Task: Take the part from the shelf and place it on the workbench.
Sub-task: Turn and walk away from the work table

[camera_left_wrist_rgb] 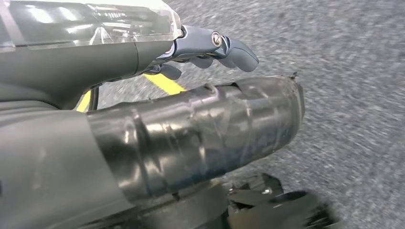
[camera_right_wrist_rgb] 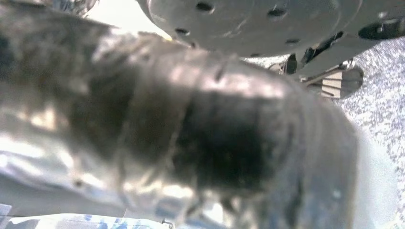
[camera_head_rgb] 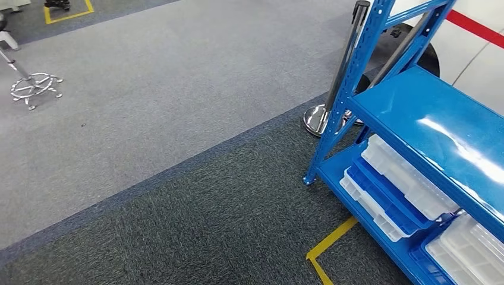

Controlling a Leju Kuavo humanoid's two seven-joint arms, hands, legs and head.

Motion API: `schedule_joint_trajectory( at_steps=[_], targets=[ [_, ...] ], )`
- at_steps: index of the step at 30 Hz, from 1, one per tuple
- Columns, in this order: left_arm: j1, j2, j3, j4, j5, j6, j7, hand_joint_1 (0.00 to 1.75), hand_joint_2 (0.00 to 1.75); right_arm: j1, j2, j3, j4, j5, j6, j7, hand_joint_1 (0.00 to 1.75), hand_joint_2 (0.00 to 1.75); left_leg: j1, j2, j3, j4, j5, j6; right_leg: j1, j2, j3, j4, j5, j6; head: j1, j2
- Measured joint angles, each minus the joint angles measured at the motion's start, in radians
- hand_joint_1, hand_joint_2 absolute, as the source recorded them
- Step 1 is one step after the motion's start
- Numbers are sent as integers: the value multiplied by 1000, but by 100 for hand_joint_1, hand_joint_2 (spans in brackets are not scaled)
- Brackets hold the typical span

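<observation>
Shelf (camera_head_rgb: 428, 113): blue steel rack at my right in the head view, with a glossy bare upper deck. I cannot tell the part apart from the stock on the lower deck. Lower deck: a clear lidded bin (camera_head_rgb: 404, 178) rests on a blue tray (camera_head_rgb: 386, 199), and a second clear bin (camera_head_rgb: 469, 249) sits just beside them, toward the frame's corner.

My left hand (camera_left_wrist_rgb: 167, 95): the tape-wrapped thumb (camera_left_wrist_rgb: 200, 129) and the darker fingers (camera_left_wrist_rgb: 229, 47) are spread apart with nothing between them, hanging over grey carpet crossed by a yellow line (camera_left_wrist_rgb: 165, 85).

My right hand (camera_right_wrist_rgb: 191, 133): a blurred mass close to the lens. I cannot tell how its fingers are set.

Surroundings: yellow floor tape (camera_head_rgb: 330, 243) near the rack's foot, a chrome post (camera_head_rgb: 345, 65) behind the upright, and a chrome chair base (camera_head_rgb: 34, 86) well apart on the pale carpet.
</observation>
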Motion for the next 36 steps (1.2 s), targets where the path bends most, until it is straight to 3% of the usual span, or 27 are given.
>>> schedule_joint_trajectory(
  at_steps=[2, 4, 6, 8, 10, 11, 12, 14, 16, 17, 19, 21, 23, 25, 26, 27, 29, 31, 33, 35, 36],
  targets=[
    [-2, 1, 0, 0, 0, 1, 0, 0, 0, -1, 1, 0, 0, 2, 1, 1, 0, 0, -1, -32, 23, -61, 14, 5, -2, 22, -7, 2, 2, 10, 0, 0],
    [-5, 1, 0, 1, 1, 1, -1, 0, 0, 1, 2, 0, 0, 4, 3, 2, 0, 0, -1, -16, 27, -70, 16, 10, -5, 41, -14, 1, 6, 24, 0, 0],
    [-6, 1, 0, 1, 2, 1, -3, 0, 0, 1, 2, -1, 0, 6, 3, 2, 0, 0, 3, 9, 33, -83, 25, 21, -2, 4, -26, 23, -11, 33, 2, 0],
    [-5, 2, 0, 1, 3, 2, -4, 0, 0, -1, 2, -1, 0, 8, 3, 2, 0, 0, 3, 39, 35, -91, 28, 29, -1, -58, -73, 119, -70, 39, 5, 0],
    [-1, 2, 0, 1, 3, 1, -4, 0, 0, -2, 2, -1, 0, 10, 4, 2, 0, 0, 1, 71, 34, -90, 25, 31, -6, -79, -133, 242, -125, 47, 6, 0],
    [-1, 2, 0, 1, 3, 1, -4, 0, 0, -2, 2, -1, 0, 10, 4, 2, 0, 0, 1, 86, 34, -90, 24, 30, -10, -82, -146, 270, -127, 51, 6, 0],
    [-1, 2, 0, 1, 3, 1, -4, 0, 0, -1, 2, -1, 0, 10, 5, 2, 0, 0, 1, 99, 35, -89, 21, 29, -13, -86, -139, 259, -111, 54, 6, 0],
    [-2, 2, 0, 1, 3, 1, -4, 0, 0, 0, 1, -1, 0, 11, 5, 2, 0, 0, 1, 122, 43, -87, 14, 22, -16, -114, -71, 136, -45, 55, 6, 0],
    [-3, 2, 0, 1, 3, 1, -3, 0, 0, -1, 1, -1, 0, 11, 5, 2, 0, 0, -4, 140, 50, -84, 4, 10, -10, -147, -12, 23, -7, 44, 6, 0],
    [-4, 2, 0, 1, 3, 1, -3, 0, 0, -1, 1, -1, 0, 12, 5, 3, 0, 0, -6, 148, 53, -83, 0, 4, -6, -154, -2, 3, -6, 37, 5, 0],
    [-7, 2, 0, 1, 3, 1, -3, 0, 0, 0, 1, -1, 0, 12, 5, 3, 0, 0, -8, 163, 61, -85, -3, -6, -2, -137, -3, 1, -7, 24, 5, 0],
    [-10, 2, 0, 1, 3, 1, -3, 0, 0, 1, 2, -2, 0, 12, 5, 4, 0, 0, -3, 144, 60, -66, -22, -16, -7, -119, -1, -5, -3, 11, 4, 0],
    [-10, 2, 0, 1, 3, 1, -3, 0, 0, -1, 2, -2, 0, 12, 5, 4, 0, 0, 2, 92, 20, 26, -77, -24, -11, -100, 1, -11, 2, 0, 3, 0],
    [-6, 2, 0, 1, 5, 1, -2, 0, 0, -2, 2, -2, 0, 12, 4, 4, 0, 0, 3, 64, -46, 160, -133, -27, -10, -77, 1, -10, 2, -5, 2, 0],
    [-4, 2, 0, 1, 6, 1, -1, 0, 0, -2, 2, -2, 0, 13, 4, 4, 0, 0, 2, 61, -70, 201, -137, -28, -9, -64, 1, -9, 2, -5, 2, 0],
    [-2, 2, 0, 1, 7, 1, -1, 0, 0, -2, 2, -2, 0, 14, 4, 5, 0, 0, 2, 59, -79, 207, -122, -28, -9, -50, 2, -7, 1, -5, 2, 0],
    [-1, 2, 0, 1, 7, 1, 0, 0, 0, -1, 2, -2, 0, 15, 4, 6, 0, 0, 3, 48, -53, 119, -45, -24, -9, -21, 2, -2, -1, -4, 2, 0],
    [-2, 2, 0, 2, 8, 1, 0, 0, 0, -2, 3, -2, 0, 15, 4, 7, 0, 0, 5, 5, -11, -1, 12, -18, -7, 3, -3, 6, -4, 3, 3, 0],
    [-3, 3, 0, 3, 9, 1, 0, 0, 0, -2, 4, -2, 0, 15, 5, 7, 0, 0, 5, -20, 7, -52, 18, -11, -7, 24, -12, 11, -4, 16, 3, 0],
    [-4, 2, 0, 3, 9, 1, 0, 0, 0, 1, 4, -2, 0, 15, 4, 8, 0, 0, 5, -2, 12, -62, 20, 0, -10, 34, -18, 11, -2, 29, 2, 0],
    [-5, 2, 0, 3, 10, 1, 0, 0, 0, 2, 4, -2, 0, 15, 4, 8, 0, 0, 6, 10, 15, -67, 24, 8, -10, 16, -23, 19, -8, 35, 3, 0]
  ],
)
